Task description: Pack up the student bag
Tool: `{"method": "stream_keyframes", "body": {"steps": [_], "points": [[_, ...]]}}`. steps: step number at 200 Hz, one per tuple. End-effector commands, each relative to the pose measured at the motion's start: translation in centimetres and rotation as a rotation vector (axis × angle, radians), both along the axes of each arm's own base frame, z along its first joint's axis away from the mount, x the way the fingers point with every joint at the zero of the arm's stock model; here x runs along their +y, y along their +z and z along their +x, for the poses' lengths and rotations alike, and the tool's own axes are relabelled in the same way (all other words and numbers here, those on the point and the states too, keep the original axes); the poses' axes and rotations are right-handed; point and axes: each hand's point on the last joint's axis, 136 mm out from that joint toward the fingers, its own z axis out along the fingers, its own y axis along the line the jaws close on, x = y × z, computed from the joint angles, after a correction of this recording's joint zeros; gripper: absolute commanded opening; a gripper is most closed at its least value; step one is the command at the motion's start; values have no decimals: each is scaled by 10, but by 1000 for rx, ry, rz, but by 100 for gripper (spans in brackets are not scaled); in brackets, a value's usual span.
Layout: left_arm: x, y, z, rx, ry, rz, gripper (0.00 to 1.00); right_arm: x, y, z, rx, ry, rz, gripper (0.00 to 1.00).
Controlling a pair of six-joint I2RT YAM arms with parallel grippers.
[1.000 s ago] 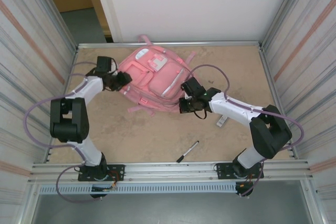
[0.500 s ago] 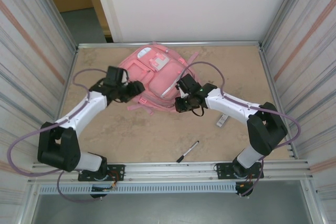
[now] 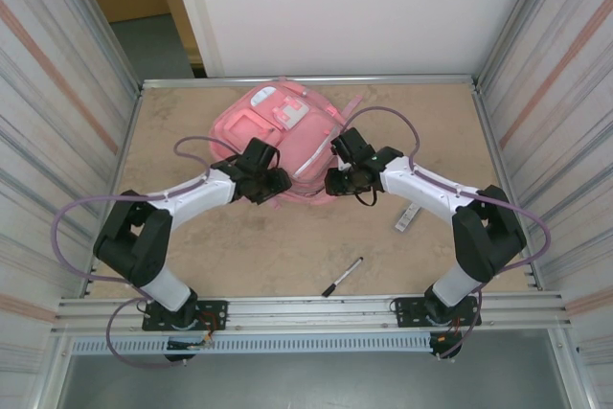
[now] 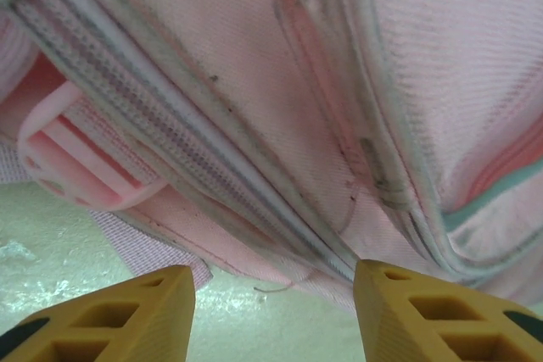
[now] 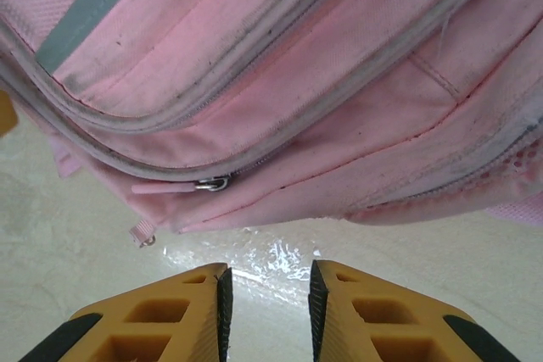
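The student bag (image 3: 281, 133), pink with a white patch, lies flat at the back middle of the table. My left gripper (image 3: 276, 183) is at its near edge, open, its yellow fingers (image 4: 102, 315) wide apart over bare table just short of the bag's zipped seam (image 4: 254, 209). My right gripper (image 3: 333, 182) is at the bag's near right edge. In the right wrist view it (image 5: 268, 286) stands open by a narrow gap with nothing in it, just below a pocket with a metal zip slider and pink pull (image 5: 210, 182).
A black and white pen (image 3: 342, 276) lies on the table near the front rail. A small white and grey object (image 3: 406, 218) lies under my right forearm. Metal walls close in both sides, and a rail (image 3: 306, 79) runs along the back.
My left arm swung from the bag's left side to its near edge. My right gripper went from shut to open and shifted slightly toward the back.
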Motion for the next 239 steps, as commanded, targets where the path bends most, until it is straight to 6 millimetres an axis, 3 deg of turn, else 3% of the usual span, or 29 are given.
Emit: {"method": "stream_keyframes", "body": {"steps": [1, 27, 61, 71, 85, 117, 155, 186, 211, 239], "points": [[8, -3, 17, -46, 118, 15, 50, -4, 5, 0, -12, -35, 23, 30], [-6, -15, 26, -7, 31, -5, 43, 1, -1, -7, 20, 1, 59, 31], [-4, -4, 31, -9, -17, 52, 36, 2, -6, -10, 27, 21, 64, 38], [-1, 4, 32, -30, -8, 51, 26, 3, -7, -9, 22, 31, 64, 40], [-4, 17, 32, -60, -31, 27, 0, 5, -8, -8, 21, 56, 65, 43], [-19, 53, 21, -73, -123, -91, 0, 11, 9, -11, 19, 81, 70, 48], [-24, 81, 21, -130, -82, -275, 0, 8, 19, -13, 3, 9, -15, 49], [-27, 87, 22, -161, -85, -317, 0, 3, 31, -8, -81, 0, -90, 49], [-35, 91, 21, -176, -109, -371, 0, -2, 27, 4, -80, 4, -48, 47], [-36, 91, 21, -189, -110, -388, 0, 13, 16, 6, -86, 63, 39, 43]]}}
